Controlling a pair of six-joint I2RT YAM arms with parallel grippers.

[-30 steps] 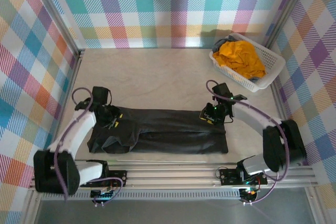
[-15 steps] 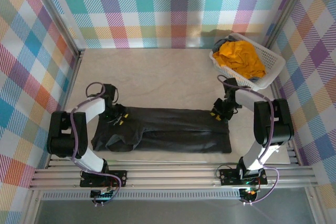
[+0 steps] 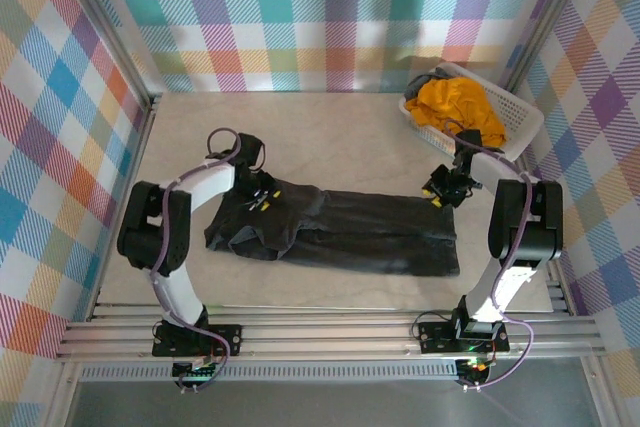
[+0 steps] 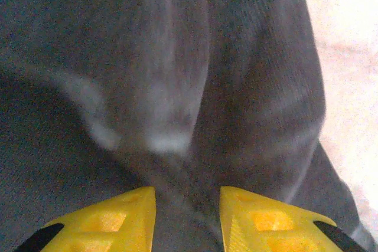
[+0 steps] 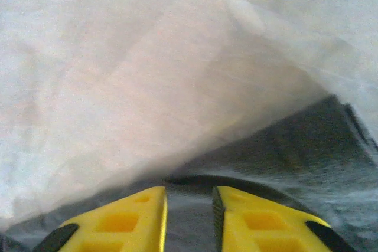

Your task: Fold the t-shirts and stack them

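Grey cloth lies long and flat on the pale table (image 3: 330, 137) in the view from above. It is the grey t-shirt (image 3: 340, 237). The left gripper (image 3: 258, 197) is at its left end and the right gripper (image 3: 440, 192) is at its right end. Checked walls (image 3: 330, 17) stand all around. A white basket (image 3: 517, 137) in the far right corner holds the orange-yellow t-shirt (image 3: 460, 112) in a heap.

From the left wrist, yellow fingers (image 4: 112, 222) stand part open over a bunch of grey cloth.

From the right wrist, yellow fingers (image 5: 118, 222) stand part open over the shirt's dark edge, with bare table beyond.
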